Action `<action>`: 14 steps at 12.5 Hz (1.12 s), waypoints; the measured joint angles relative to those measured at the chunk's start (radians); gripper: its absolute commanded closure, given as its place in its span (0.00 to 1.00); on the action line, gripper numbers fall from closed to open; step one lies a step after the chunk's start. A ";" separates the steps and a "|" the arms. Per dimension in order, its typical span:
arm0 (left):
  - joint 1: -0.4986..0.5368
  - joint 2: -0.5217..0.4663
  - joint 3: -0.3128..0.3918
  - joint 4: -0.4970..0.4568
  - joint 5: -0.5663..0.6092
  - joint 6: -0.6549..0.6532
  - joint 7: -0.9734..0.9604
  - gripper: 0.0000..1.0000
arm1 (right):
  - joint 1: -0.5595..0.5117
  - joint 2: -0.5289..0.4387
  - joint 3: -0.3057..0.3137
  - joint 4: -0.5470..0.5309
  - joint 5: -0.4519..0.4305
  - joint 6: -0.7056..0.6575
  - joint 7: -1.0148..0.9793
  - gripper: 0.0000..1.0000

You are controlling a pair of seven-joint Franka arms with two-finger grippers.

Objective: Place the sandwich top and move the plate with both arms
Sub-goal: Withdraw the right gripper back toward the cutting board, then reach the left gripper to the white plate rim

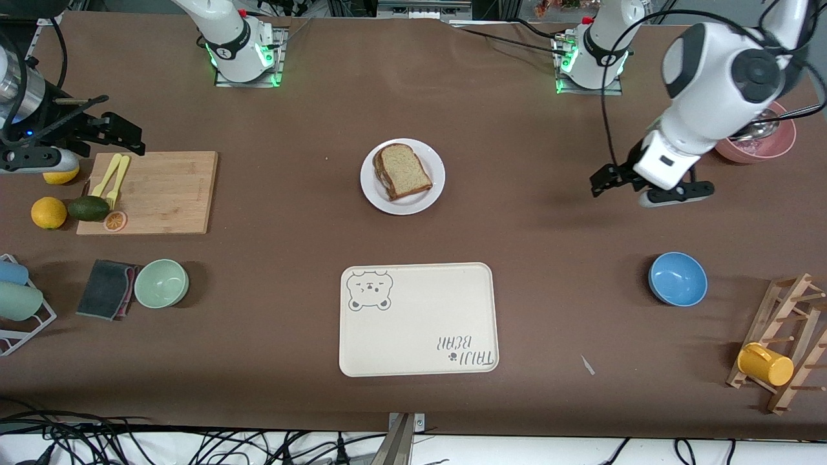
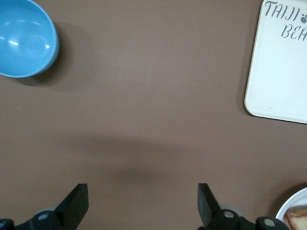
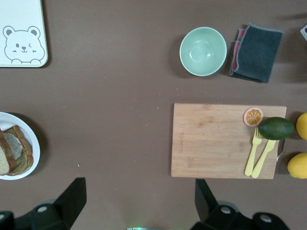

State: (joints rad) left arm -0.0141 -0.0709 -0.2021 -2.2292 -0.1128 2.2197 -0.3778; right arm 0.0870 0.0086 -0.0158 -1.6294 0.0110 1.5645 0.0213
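Note:
The white plate (image 1: 371, 187) sits mid-table, nearer the arm bases than the bear tray. The sandwich top (image 1: 402, 170), a tan speckled slice, lies on the stacked sandwich on the plate. My left gripper (image 1: 599, 183) is open and empty, over bare table between the plate and the pink bowl. Its wrist view shows its open gripper (image 2: 141, 203), the plate's rim (image 2: 290, 207) and a bread corner (image 2: 298, 219). My right gripper (image 1: 129, 137) is open and empty, over the cutting board's edge. Its wrist view (image 3: 139, 199) shows the plate (image 3: 32, 143) with the bread (image 3: 10, 154).
A cream bear tray (image 1: 418, 320) lies nearer the camera than the plate. A blue bowl (image 1: 677, 279), pink bowl (image 1: 778, 143) and wooden rack with a yellow cup (image 1: 765, 363) are at the left arm's end. Cutting board (image 1: 161, 190), green bowl (image 1: 161, 283), cloth (image 1: 106, 289) and fruit are at the right arm's end.

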 measured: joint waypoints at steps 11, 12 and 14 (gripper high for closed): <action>-0.010 0.265 -0.209 -0.018 -0.177 0.357 -0.145 0.03 | 0.016 0.013 -0.001 0.000 0.000 0.045 -0.001 0.00; -0.010 0.274 -0.228 -0.016 -0.215 0.357 -0.127 0.03 | 0.015 0.013 -0.007 0.000 0.000 0.043 -0.003 0.00; -0.012 0.297 -0.262 -0.015 -0.383 0.361 0.001 0.01 | 0.014 0.013 -0.011 0.000 0.000 0.044 -0.006 0.00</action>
State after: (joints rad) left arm -0.0265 0.2265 -0.4637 -2.2442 -0.4955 2.5808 -0.3764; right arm 0.1013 0.0215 -0.0271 -1.6291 0.0109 1.6082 0.0151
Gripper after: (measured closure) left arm 0.026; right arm 0.000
